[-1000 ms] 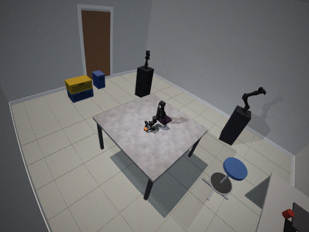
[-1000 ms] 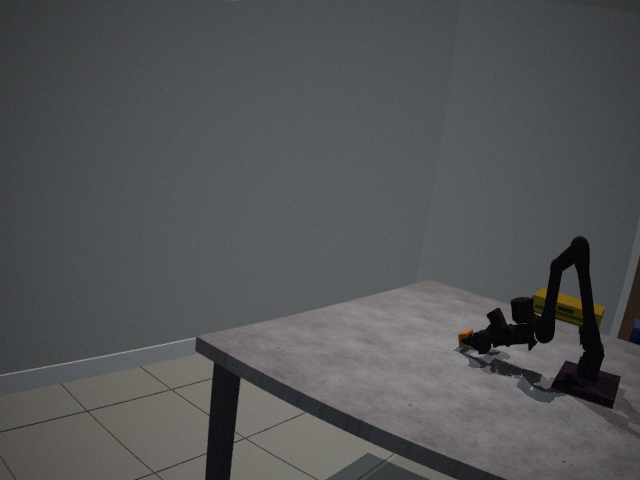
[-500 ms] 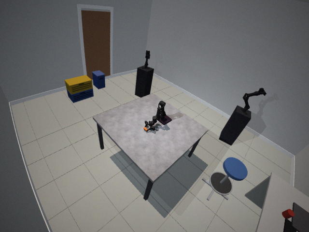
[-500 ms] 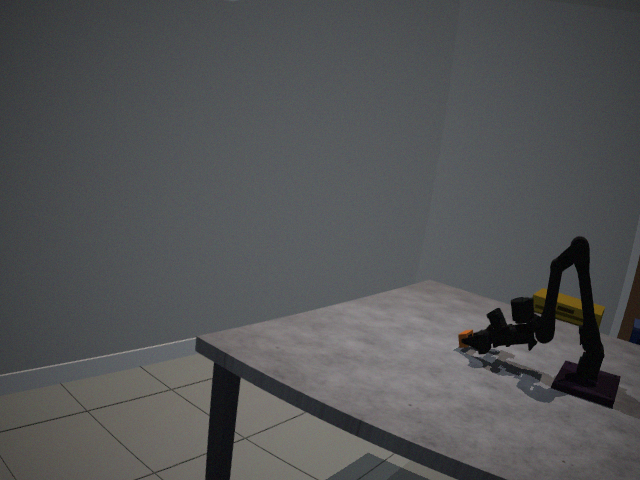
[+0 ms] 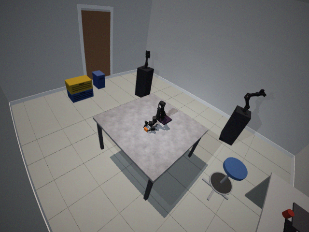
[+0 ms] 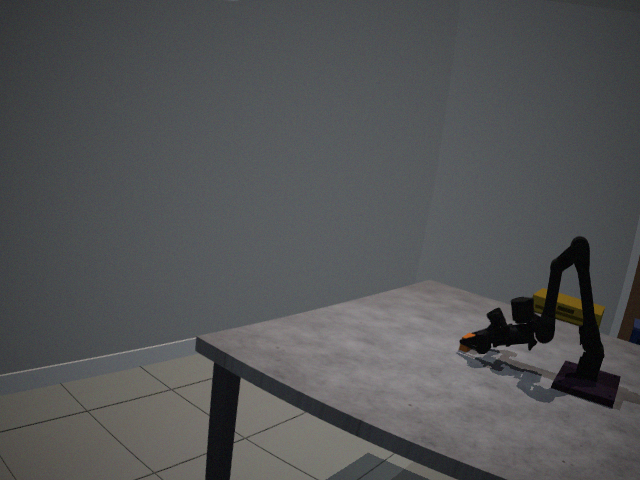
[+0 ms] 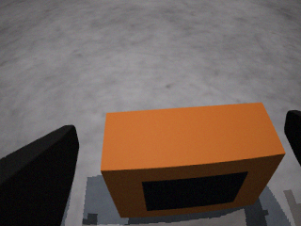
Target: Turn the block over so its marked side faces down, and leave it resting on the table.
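Note:
The orange block is low over or on the grey table. In the wrist view, its plain orange face is uppermost. Its dark-marked face is shaded and foreshortened, turned toward the wrist and somewhat downward, so the block looks tilted. Its underside and contact with the table are hidden. My gripper is wide open around the block, with one finger on each side. A gap shows between the block and each finger in the wrist view.
The arm's dark base plate stands on the table behind the gripper. Two black pedestals with other arms, a blue stool and yellow and blue boxes stand away from the table.

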{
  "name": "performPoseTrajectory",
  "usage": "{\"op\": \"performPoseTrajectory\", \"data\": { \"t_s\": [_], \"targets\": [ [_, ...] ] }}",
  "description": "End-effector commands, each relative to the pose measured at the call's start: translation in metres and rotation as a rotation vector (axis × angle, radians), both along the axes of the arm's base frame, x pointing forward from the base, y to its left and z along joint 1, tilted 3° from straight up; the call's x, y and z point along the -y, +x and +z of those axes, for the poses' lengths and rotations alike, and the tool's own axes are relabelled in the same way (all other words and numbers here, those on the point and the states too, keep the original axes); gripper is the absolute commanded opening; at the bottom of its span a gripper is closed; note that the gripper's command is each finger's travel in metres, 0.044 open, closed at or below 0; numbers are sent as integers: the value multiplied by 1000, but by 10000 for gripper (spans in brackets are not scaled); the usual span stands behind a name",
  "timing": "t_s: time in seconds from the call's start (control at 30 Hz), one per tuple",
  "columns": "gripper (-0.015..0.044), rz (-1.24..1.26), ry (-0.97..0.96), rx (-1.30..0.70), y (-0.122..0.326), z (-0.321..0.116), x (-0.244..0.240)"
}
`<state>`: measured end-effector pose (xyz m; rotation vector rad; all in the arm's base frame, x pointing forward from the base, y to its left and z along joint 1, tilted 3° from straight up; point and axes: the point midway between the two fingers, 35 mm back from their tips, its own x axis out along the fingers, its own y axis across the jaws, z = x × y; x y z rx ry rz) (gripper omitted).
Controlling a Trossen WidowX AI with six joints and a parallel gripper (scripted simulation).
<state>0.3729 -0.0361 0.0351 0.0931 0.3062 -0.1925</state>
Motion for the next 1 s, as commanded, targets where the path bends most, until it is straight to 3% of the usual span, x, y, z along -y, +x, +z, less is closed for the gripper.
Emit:
{"op": "performPoseTrajectory", "data": {
  "t_s": [0.0,0.73,0.97],
  "targets": [
    [440,-4,-6,0,0,0,1],
    [440,-3,-5,-6,1,0,1],
    [440,15,34,-233,19,10,2]
  ]
}}
